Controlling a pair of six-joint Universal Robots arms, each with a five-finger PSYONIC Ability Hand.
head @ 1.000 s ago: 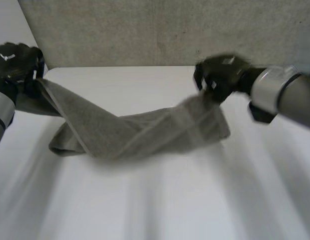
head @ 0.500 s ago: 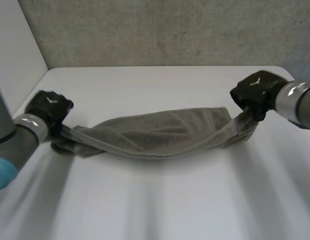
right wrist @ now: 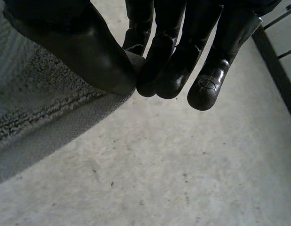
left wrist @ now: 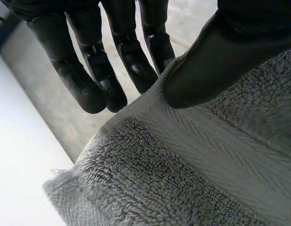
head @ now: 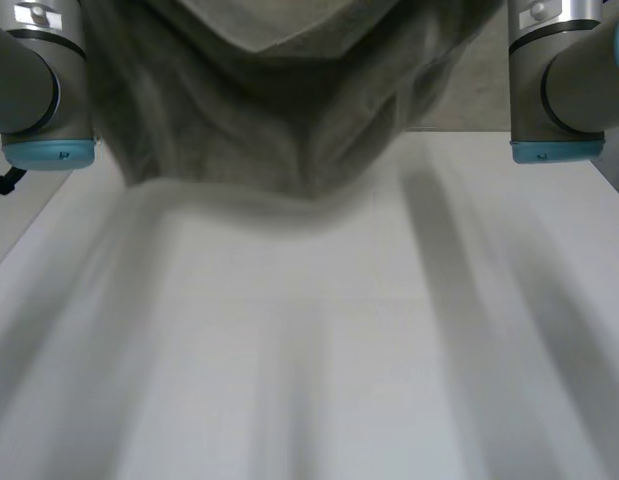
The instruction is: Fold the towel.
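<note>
1. The towel (head: 279, 120) is held up between the two arms, hanging in sagging folds above the far part of the white table (head: 319, 360)
2. One upper edge of the towel is pinched in the left hand (left wrist: 230, 52), with the thumb pressed on the woven band against the fingers behind it
3. The edge at the other end is clamped in the right hand (right wrist: 79, 47) between thumb and fingertips
4. The left arm (head: 34, 80) and right arm (head: 564, 80) are seen well apart, on either side of the towel
5. Whether the blurred lower edge touches the table cannot be told
</note>
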